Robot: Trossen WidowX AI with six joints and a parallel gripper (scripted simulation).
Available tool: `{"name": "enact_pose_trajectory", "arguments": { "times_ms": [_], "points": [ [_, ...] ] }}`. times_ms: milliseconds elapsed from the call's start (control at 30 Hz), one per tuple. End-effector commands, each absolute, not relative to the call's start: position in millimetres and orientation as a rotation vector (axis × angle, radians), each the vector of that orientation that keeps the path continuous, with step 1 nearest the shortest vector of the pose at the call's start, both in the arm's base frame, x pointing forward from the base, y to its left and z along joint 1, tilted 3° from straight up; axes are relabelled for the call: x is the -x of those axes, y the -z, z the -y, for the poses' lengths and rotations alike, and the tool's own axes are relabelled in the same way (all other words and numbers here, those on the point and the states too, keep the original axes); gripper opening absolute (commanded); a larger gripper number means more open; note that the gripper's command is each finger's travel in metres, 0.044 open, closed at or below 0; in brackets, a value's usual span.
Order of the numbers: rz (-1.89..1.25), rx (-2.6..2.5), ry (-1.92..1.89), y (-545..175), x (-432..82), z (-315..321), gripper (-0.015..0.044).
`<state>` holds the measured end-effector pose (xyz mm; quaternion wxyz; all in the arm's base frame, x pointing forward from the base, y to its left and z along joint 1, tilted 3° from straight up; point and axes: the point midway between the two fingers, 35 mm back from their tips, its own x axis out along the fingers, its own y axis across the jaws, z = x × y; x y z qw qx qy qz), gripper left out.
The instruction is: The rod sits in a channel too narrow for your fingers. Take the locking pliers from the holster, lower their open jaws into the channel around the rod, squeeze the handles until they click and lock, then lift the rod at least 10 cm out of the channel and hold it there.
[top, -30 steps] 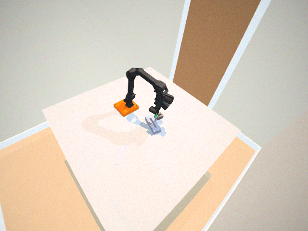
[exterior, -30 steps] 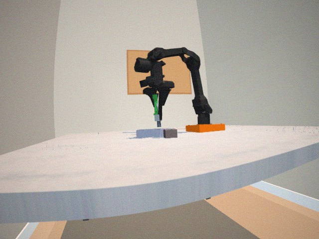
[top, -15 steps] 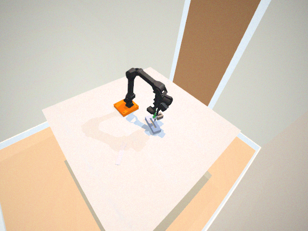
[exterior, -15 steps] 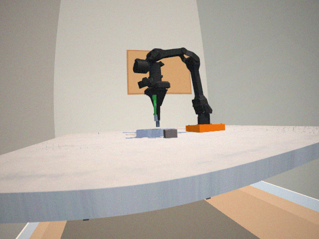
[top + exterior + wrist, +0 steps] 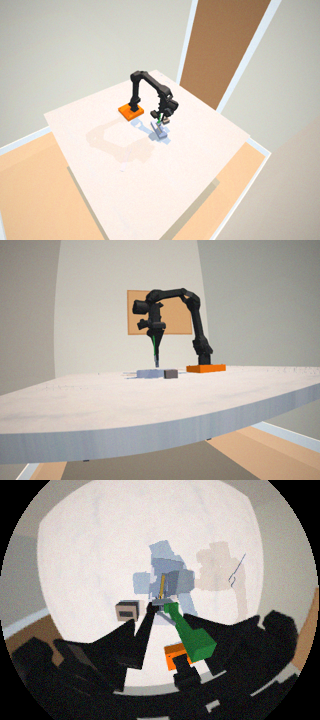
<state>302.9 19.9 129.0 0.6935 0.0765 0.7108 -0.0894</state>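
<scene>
Relative to the channel block [image 5: 162,135] [image 5: 149,373] [image 5: 167,567]: one rod [image 5: 162,582] in it; one pair of locking pliers [image 5: 159,118] [image 5: 154,349] [image 5: 187,632] above it; one holster [image 5: 166,120] [image 5: 170,374] [image 5: 127,611] beside it; one orange base plate [image 5: 124,112] [image 5: 193,368] [image 5: 171,659] and one arm [image 5: 155,82] [image 5: 170,293] near it.
</scene>
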Motion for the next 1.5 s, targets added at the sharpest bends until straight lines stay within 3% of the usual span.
{"name": "enact_pose_trajectory", "arguments": {
  "times_ms": [0, 1467],
  "points": [
    [-1.575, -0.209, 0.245, -130.6, -303.7, -15.6, 0.0318],
    [-1.556, -0.303, 0.341, -129.2, -305.0, -6.2, 0.0318]
  ]
}}
